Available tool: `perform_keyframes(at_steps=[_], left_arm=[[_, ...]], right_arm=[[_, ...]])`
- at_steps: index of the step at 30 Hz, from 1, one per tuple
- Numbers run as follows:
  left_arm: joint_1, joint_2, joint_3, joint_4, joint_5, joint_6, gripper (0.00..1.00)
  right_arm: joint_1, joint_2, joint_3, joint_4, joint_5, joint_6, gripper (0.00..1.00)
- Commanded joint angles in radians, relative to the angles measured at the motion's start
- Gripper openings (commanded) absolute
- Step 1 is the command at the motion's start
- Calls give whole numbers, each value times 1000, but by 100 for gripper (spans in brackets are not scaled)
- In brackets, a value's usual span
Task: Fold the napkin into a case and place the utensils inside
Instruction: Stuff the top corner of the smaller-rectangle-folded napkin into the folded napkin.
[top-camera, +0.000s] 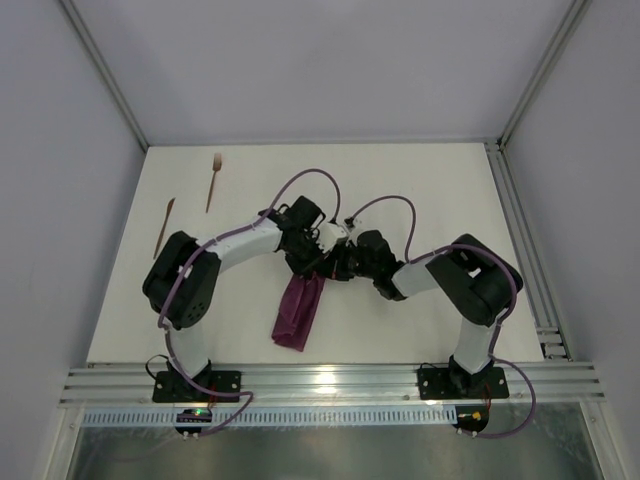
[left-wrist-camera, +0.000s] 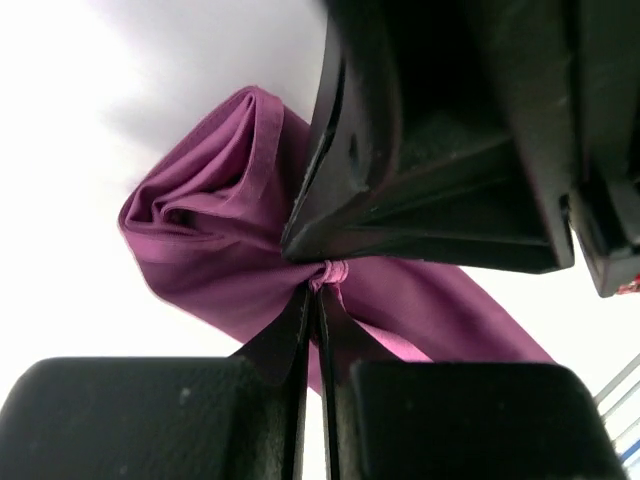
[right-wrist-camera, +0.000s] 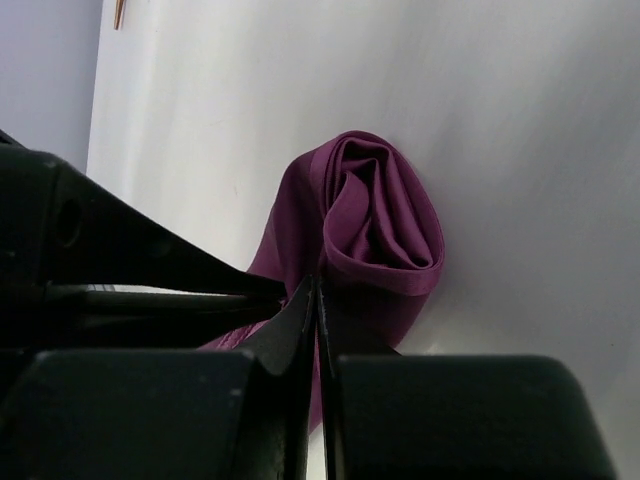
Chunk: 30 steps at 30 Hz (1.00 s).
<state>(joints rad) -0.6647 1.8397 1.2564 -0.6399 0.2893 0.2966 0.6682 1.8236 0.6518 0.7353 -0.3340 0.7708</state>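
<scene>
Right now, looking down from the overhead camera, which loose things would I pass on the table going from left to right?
Knife-like wooden stick → wooden fork → purple napkin, which hangs bunched below the point where the two arms meet.

I counted one purple napkin (top-camera: 298, 315), and beyond it to the left one wooden fork (top-camera: 213, 180) and one wooden knife (top-camera: 164, 225).
</scene>
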Motion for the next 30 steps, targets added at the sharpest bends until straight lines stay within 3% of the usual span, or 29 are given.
perform_keyframes(at_steps=[1,12,18,25,30], left_arm=[[-22,13,24,-23,31,41,4],[-61,55,31,-184,16,173,6],[-65,35,-11,-120,47,173,8],[-44,-88,-107,35,139,116,18],[-44,1,-37,-67,154,119,13]], right_arm=[[16,3,8,59,-16,10,4],[-2,-37,-6,44,35,19,4],[-7,-73,-17,78,20,44,4],[-22,-57,-41,167,-10,122,4],[-24,-33,-60,199,-4,143,4]])
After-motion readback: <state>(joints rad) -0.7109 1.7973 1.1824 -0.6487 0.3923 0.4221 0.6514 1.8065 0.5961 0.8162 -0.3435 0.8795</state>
